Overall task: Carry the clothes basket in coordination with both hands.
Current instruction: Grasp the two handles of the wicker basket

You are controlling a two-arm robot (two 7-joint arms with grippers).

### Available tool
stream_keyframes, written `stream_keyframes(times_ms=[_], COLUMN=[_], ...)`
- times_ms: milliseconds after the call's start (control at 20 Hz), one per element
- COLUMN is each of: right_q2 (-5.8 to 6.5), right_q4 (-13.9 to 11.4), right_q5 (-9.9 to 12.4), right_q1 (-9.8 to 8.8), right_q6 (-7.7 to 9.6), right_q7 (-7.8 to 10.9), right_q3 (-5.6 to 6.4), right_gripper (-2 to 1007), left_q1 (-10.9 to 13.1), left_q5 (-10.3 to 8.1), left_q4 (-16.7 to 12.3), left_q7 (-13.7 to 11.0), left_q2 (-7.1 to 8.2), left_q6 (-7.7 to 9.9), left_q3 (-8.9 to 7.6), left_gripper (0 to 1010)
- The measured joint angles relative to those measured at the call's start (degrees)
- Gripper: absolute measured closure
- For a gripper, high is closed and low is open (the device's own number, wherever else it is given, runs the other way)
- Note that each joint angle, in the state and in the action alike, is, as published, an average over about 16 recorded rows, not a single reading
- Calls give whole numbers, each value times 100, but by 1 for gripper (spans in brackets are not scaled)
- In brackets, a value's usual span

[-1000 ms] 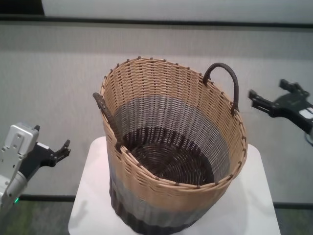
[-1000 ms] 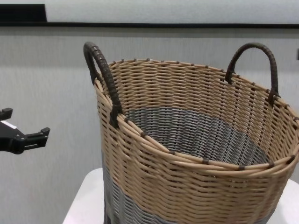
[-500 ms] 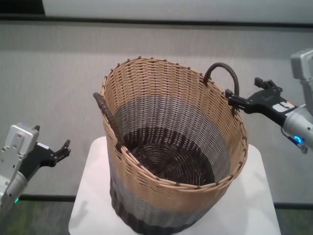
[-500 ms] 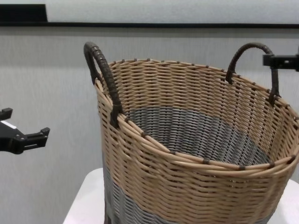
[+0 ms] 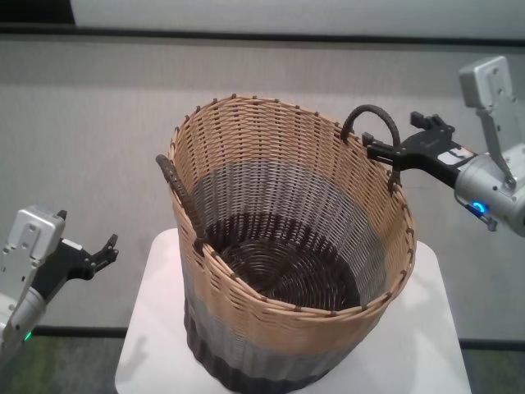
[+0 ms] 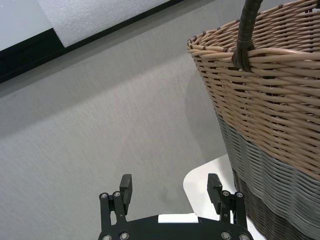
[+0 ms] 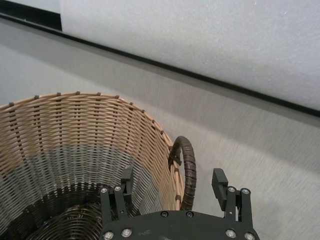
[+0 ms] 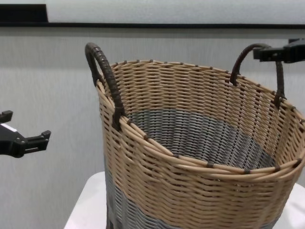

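While the left gripper (image 5: 105,251) waits apart, fingers spread, the right gripper (image 7: 175,187) apparently straddles the clothes basket's right handle (image 7: 186,167), unclamped.

A small white table (image 5: 426,353) with rounded corners is standing before a pale grey textured wall (image 5: 98,139) that is filling the background, while a thin black strip (image 5: 246,34) is running across that wall beneath a white foam-like panel (image 7: 200,35) along the top.

Basket (image 8: 190,191) base below chest frame
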Motion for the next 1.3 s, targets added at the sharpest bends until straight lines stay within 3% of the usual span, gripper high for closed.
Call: stream_keyframes(times_ms=[500,950,1300], right_q2=[-269,-398,-495], right_q4=[577,933,1159], right_q5=[6,63,43], right_q1=[360,532,614], right_q6=[183,349,359], right_q7=[270,500,641], right_q3=[47,163,226], right_gripper=[5,5,5], left_q1=[0,0,0], left_q5=[0,0,0], left_q4=[0,0,0], left_q7=[0,0,0], left_q2=[0,0,0], left_q6=[0,0,0], left_q3=[0,0,0], left_gripper=[10,10,10])
